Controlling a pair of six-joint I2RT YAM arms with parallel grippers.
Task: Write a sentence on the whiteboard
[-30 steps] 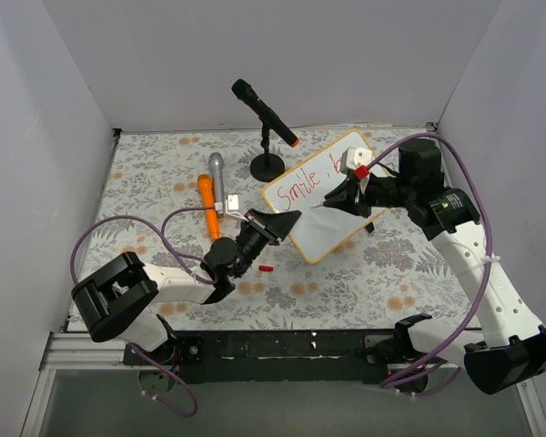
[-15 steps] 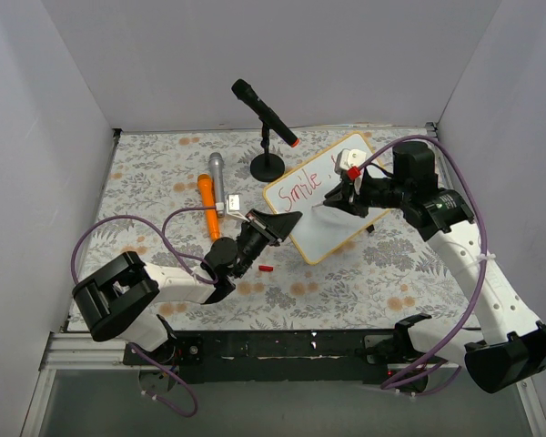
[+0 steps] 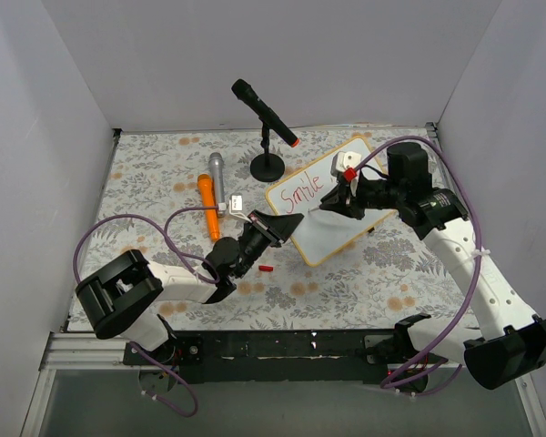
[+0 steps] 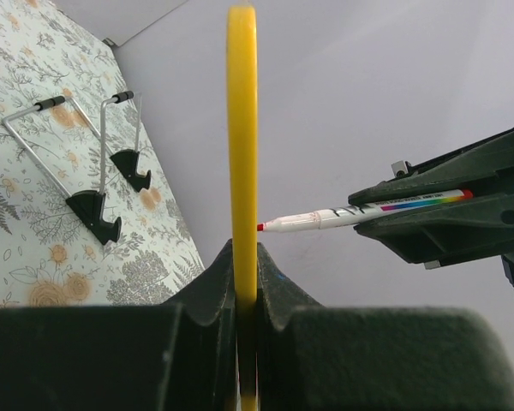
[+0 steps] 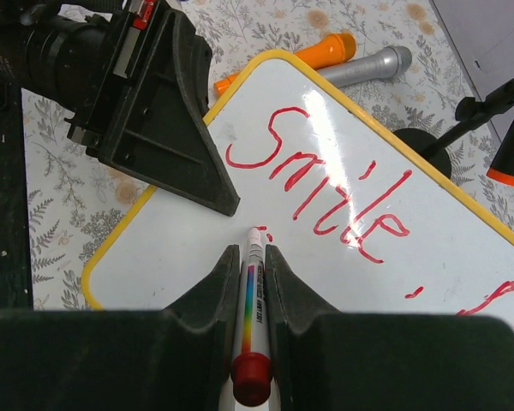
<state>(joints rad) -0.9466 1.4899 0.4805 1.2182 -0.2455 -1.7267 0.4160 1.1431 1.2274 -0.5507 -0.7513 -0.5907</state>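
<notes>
I had the flowered table (image 3: 146, 173) in view, with the whiteboard (image 3: 332, 232) right of its middle, propped at a tilt. My left gripper (image 3: 294, 218) was pinched tight on the board's yellow rim partway along its left edge. My right gripper (image 3: 330, 200) was clamped around a marker (image 5: 252, 295) over the board's face. A black microphone (image 3: 264, 114) stood on its stand behind the board. An orange microphone (image 3: 207, 205) and a silver microphone (image 3: 217, 175) lay side by side further left. The marker's tip sat at the white surface just under the sentence (image 5: 325, 184), which read "Smile" in red with a few strokes after it. A small red cap (image 3: 266, 269) lay near the left gripper.
</notes>
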